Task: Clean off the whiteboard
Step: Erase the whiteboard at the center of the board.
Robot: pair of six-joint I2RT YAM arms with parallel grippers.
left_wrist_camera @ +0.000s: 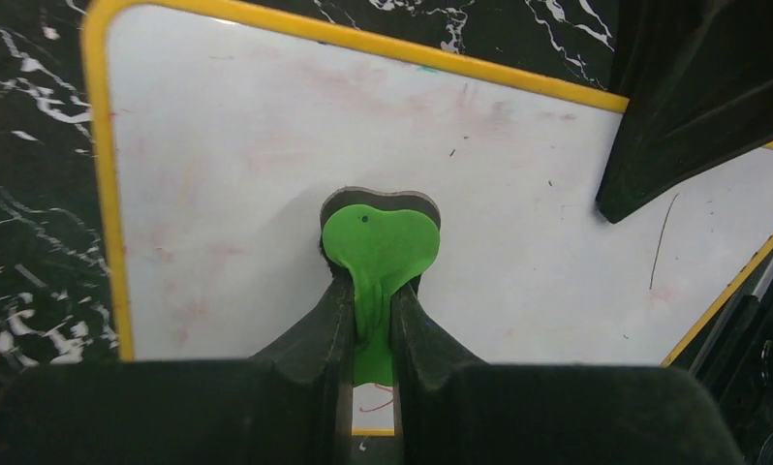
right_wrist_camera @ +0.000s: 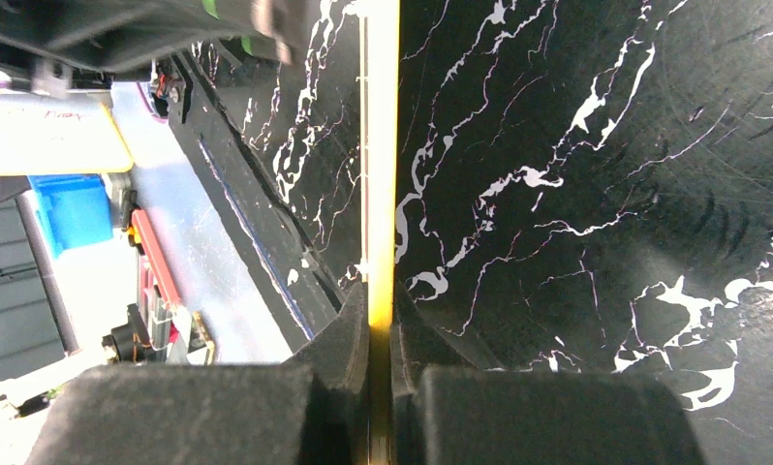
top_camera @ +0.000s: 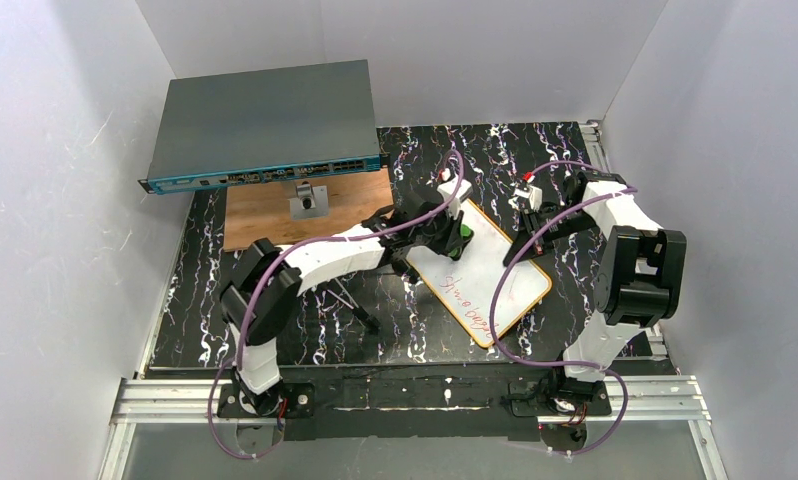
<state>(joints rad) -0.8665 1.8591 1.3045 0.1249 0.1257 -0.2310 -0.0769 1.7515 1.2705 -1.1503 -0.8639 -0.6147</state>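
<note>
The whiteboard (top_camera: 502, 262) is held up slanted over the black marbled mat, with red writing (top_camera: 467, 297) on its near half. Its far half looks wiped, with faint pink smears (left_wrist_camera: 266, 155). My left gripper (top_camera: 462, 233) is shut on a green eraser (left_wrist_camera: 381, 244), which presses flat on the white surface (left_wrist_camera: 557, 223) near the far end. My left gripper's fingertips (left_wrist_camera: 371, 308) pinch the eraser's soft green back. My right gripper (right_wrist_camera: 381, 325) is shut on the board's yellow-orange rim (right_wrist_camera: 381, 174) at its right edge (top_camera: 535, 238). One black finger (left_wrist_camera: 693, 87) of it shows in the left wrist view.
A grey network switch (top_camera: 265, 125) sits at the back left, overhanging a brown wooden board (top_camera: 275, 222) that carries a small grey block (top_camera: 308, 203). A thin black rod (top_camera: 360, 308) lies on the mat (top_camera: 205, 300) by the left arm. White walls enclose three sides.
</note>
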